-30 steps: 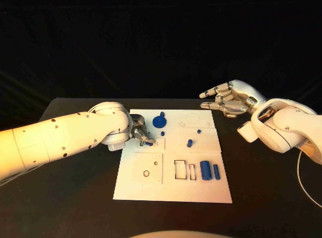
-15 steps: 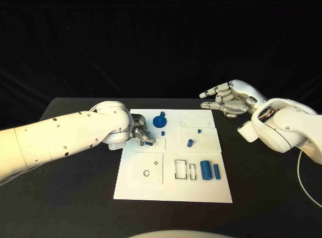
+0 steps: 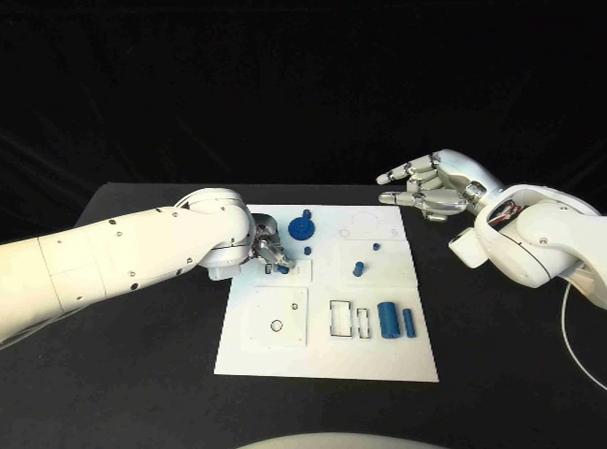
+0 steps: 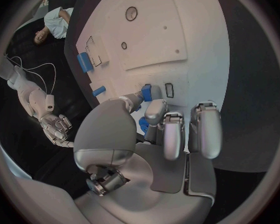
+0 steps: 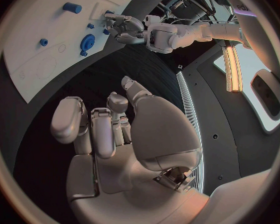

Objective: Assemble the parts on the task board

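On the black table point(image 3: 141, 374) the white board point(image 3: 384, 360) lies in the middle, carrying blue pieces: a round one point(image 3: 300, 227) near its far edge, a small peg point(image 3: 358, 269) at its centre, and two cylinders point(image 3: 387, 320) side by side toward the near right. The left hand point(image 3: 268, 251) hovers at the board's left edge, its fingertips point(image 4: 146, 92) pinching a small blue piece point(image 4: 145, 91) above the board. The right hand point(image 3: 431, 189) hovers beyond the far right corner, holding nothing, fingers loosely curved and apart.
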Controlling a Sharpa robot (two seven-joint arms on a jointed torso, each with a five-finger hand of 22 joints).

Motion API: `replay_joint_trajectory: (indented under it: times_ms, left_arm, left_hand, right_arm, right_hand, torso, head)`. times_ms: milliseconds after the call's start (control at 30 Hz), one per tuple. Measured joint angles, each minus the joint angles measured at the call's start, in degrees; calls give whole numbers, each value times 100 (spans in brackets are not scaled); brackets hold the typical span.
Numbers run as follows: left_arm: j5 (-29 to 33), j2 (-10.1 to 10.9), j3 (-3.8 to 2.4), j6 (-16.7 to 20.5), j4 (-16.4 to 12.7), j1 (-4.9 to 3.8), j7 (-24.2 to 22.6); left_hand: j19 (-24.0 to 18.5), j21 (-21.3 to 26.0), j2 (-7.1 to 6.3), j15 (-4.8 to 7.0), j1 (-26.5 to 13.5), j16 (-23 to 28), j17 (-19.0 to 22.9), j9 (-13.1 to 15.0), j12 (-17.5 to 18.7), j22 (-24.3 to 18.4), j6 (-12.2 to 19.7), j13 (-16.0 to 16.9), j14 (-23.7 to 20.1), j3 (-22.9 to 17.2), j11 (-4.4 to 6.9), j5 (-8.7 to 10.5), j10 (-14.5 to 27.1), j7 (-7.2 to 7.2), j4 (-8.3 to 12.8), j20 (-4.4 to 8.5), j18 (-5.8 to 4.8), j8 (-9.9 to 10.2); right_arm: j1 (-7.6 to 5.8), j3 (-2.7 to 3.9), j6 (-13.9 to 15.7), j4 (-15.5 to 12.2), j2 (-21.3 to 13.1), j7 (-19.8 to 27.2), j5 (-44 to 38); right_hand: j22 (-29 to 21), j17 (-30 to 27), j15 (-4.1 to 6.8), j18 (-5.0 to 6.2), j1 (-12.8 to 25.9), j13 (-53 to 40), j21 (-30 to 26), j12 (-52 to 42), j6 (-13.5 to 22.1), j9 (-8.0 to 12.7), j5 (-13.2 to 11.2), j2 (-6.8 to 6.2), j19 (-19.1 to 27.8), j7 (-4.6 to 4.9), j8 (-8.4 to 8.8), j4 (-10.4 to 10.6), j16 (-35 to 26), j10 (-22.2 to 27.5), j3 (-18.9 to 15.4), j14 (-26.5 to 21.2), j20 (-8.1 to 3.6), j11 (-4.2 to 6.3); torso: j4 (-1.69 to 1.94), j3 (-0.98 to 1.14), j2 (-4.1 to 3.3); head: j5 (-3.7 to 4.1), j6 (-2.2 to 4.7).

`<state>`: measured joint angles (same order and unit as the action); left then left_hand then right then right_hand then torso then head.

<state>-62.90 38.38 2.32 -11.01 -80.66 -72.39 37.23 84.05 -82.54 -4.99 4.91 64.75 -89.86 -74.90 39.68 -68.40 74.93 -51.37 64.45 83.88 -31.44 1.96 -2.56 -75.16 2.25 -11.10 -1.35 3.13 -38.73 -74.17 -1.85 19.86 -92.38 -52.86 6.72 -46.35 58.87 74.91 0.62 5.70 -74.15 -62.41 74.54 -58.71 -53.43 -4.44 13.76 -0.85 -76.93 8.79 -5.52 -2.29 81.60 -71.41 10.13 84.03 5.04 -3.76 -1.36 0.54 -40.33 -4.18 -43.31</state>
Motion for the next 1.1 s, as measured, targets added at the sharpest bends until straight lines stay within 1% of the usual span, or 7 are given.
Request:
replay_joint_trajectory:
  times_ms: [167, 233, 500, 700, 833, 933, 1100]
  left_arm:
    - [0, -27, 14, -42, 7, 11, 0]
    - [1, -34, 14, -57, 13, 11, 0]
    - [4, -61, 16, -76, 45, 9, -2]
    - [7, -67, 18, -75, 64, 9, -2]
    - [12, -66, 18, -68, 85, 12, -6]
    - [21, -47, 9, -65, 87, 18, -10]
    - [33, 36, -4, -53, 84, 22, -11]
  left_hand:
    - [0, 0, -70, 0, -352, 0, 0, 28, -64, 0, -149, 49, 0, 244, -9, -6, -31, -52, -240, 0, 0, -35]
    - [0, 0, -108, 0, -403, 0, -3, 44, -64, 0, -159, 50, 0, 348, 10, -6, -51, -61, -264, 0, 0, -58]
    - [0, -22, -91, 0, -589, 0, -4, 90, -106, -1, -159, 68, 0, 662, 12, -6, -53, -62, -368, 0, 0, -98]
    - [0, -22, -160, 21, -834, 0, -4, 122, -106, -1, -179, 68, 21, 1070, 30, -6, -71, -81, -525, 0, 0, -108]
    - [0, -22, -100, 21, -1043, 0, -3, 148, -106, -1, -199, 83, 21, 1399, 30, -6, -71, -102, -554, 0, 0, -133]
    - [-22, -45, -61, 42, -1080, 0, -3, 168, -106, -1, -199, 93, 0, 1569, 51, -6, -91, -103, -553, 21, 1, -158]
    - [0, -45, -38, 42, -1102, 0, -3, 189, -129, -1, -218, 99, 0, 1689, 51, -6, -91, -123, -548, 43, 1, -166]
  right_arm:
    - [1, 0, -4, -1, 1, 1, 0]
    - [1, 0, -5, -1, 1, 1, 1]
    - [1, 0, -5, -4, 2, 4, 2]
    - [1, 0, -5, -5, 2, 7, 4]
    - [1, 0, -5, 1, 2, 8, 6]
    - [2, 0, -5, 7, 5, 9, 8]
    - [5, 0, -6, 13, 5, 10, 9]
  right_hand:
    - [-6, 0, 0, 0, 0, 0, 0, 0, 0, 0, 0, 0, 21, 0, 0, 0, 0, 0, 0, 0, 21, 0]
    - [-6, 0, 0, 0, 0, 0, 0, 0, 0, 0, 0, 0, 21, 0, 0, 0, 0, 0, 0, 0, 21, 0]
    - [-40, -1, 0, 0, 0, 26, -24, 32, 0, 5, 0, 0, 31, 0, 0, 0, -23, 15, 0, 0, 10, 15]
    - [-105, -1, 0, 0, 0, 61, -46, 60, 0, 5, 0, 0, 62, 0, 0, 0, -58, 42, 0, 0, 20, 0]
    - [-125, -1, 0, 1, 22, 72, -67, 82, 0, 10, 0, -22, 70, 0, 0, 0, -58, 42, 0, 0, 13, 0]
    - [-136, -1, 0, 0, 23, 78, -67, 82, 0, 10, 0, -23, 83, 0, 0, 16, -58, 62, -16, 0, -1, 20]
    - [-143, -1, 0, 1, 23, 77, -67, 82, 0, 10, 0, -23, 83, 0, 0, 16, -73, 62, -16, 0, -1, 20]
  torso:
    - [0, 1, 0]
    - [1, 1, 0]
    - [2, 1, 0]
    - [4, -2, 1]
    - [3, -2, 2]
    - [2, -4, 2]
    - [1, -6, 2]
  head:
    - [-1, -7]
    - [-1, -9]
    - [-1, -12]
    - [-4, -9]
    - [-5, -4]
    - [-5, 0]
    - [12, 5]
